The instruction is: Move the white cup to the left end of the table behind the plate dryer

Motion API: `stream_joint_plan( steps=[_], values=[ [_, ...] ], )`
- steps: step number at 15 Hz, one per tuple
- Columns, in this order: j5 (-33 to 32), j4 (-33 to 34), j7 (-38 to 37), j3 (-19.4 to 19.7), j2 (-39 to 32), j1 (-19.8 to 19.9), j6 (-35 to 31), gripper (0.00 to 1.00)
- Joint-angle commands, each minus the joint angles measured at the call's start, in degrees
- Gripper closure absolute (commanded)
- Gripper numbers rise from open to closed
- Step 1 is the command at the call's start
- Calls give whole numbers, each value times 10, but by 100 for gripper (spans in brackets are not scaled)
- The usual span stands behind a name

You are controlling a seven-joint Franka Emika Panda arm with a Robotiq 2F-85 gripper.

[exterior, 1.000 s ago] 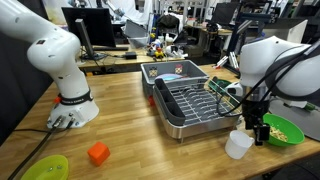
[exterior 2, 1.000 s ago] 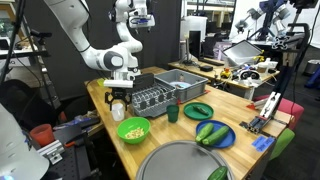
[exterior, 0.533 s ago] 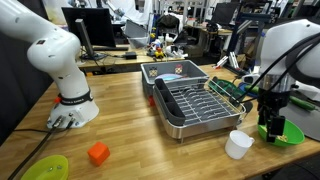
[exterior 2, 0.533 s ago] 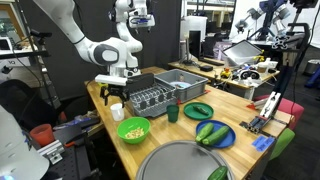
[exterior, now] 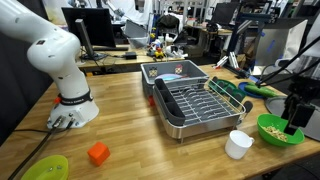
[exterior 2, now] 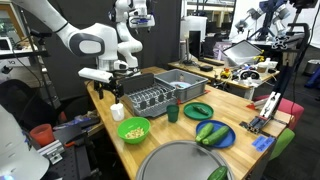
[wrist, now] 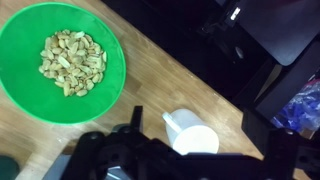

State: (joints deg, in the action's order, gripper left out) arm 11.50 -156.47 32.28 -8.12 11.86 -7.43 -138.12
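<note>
The white cup (exterior: 238,144) stands upright on the wooden table (exterior: 130,125), beside the near corner of the metal plate dryer (exterior: 195,105). It also shows in the other exterior view (exterior 2: 118,111) and in the wrist view (wrist: 190,133). My gripper (exterior: 292,124) is open and empty, raised clear of the cup and off to its side near the table edge; it also shows in an exterior view (exterior 2: 101,88). In the wrist view the cup lies below, between the spread fingers (wrist: 195,122). The plate dryer (exterior 2: 150,97) is beside the cup.
A green bowl of tan bits (exterior: 280,130) (wrist: 60,60) sits close to the cup. A grey tub (exterior: 170,71) stands behind the dryer. A red block (exterior: 98,153) and a lime plate (exterior: 45,168) lie at the table's other end. A green cup (exterior 2: 172,113) and plates (exterior 2: 212,133) sit beyond the rack.
My gripper was right over the cup one second ago; it has since drawn up and away. The cup has stayed in place.
</note>
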Motion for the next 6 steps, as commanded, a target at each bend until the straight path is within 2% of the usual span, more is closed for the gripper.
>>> stream_joint_plan(
  steps=[1, 6],
  values=[
    [-3, -7, -5, 23, 15, -22, 0, 0],
    [-1, -20, -6, 27, 30, -29, -10, 0]
  ],
)
